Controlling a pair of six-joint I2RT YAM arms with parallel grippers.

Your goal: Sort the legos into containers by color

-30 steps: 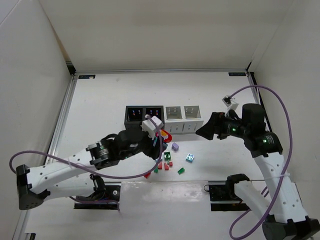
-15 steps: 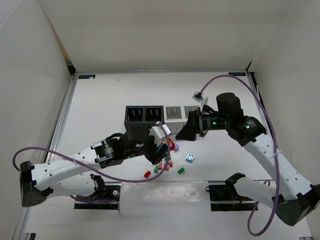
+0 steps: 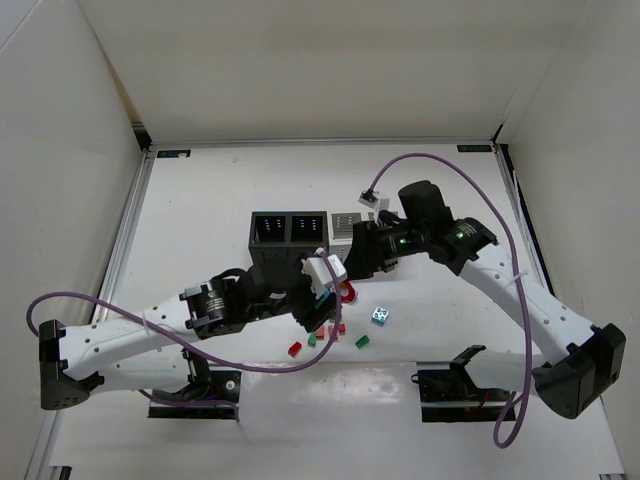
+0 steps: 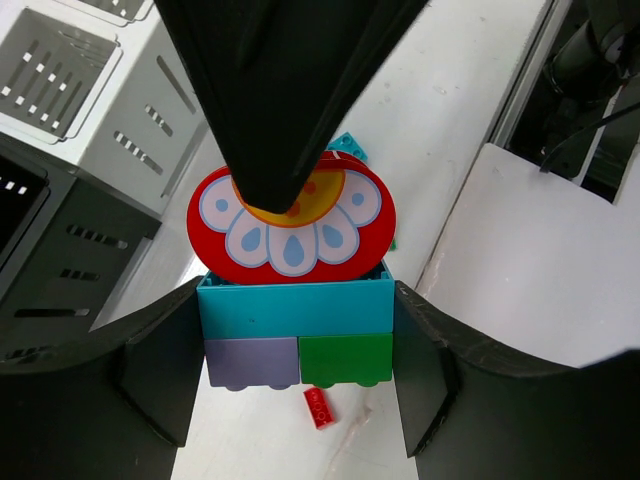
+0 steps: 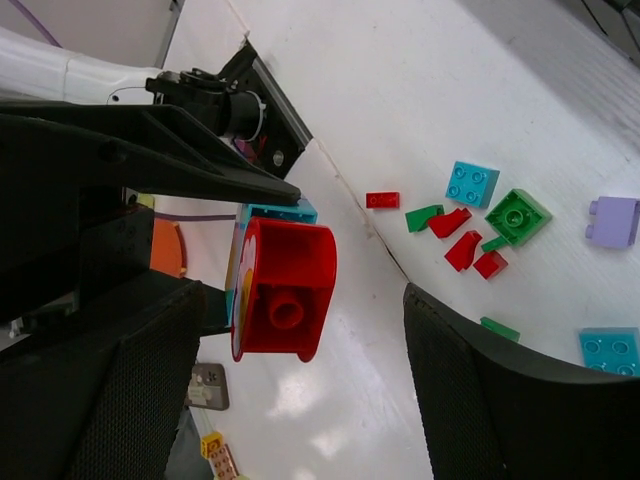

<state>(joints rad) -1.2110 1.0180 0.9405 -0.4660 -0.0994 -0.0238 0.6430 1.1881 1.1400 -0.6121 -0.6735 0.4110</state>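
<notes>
We are clamping our left gripper on a stacked clump of plastic legos, light blue over lilac and green, with a red flower-printed disc on top, just in front of the black and white square bins. Our right gripper is gaping wide around that disc.

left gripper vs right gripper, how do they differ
The left gripper is shut on the lego stack; the right gripper is open, jaws either side of that stack's red flower piece. The left gripper reaches from the left, the right gripper from the right. Both have black jaws.
</notes>
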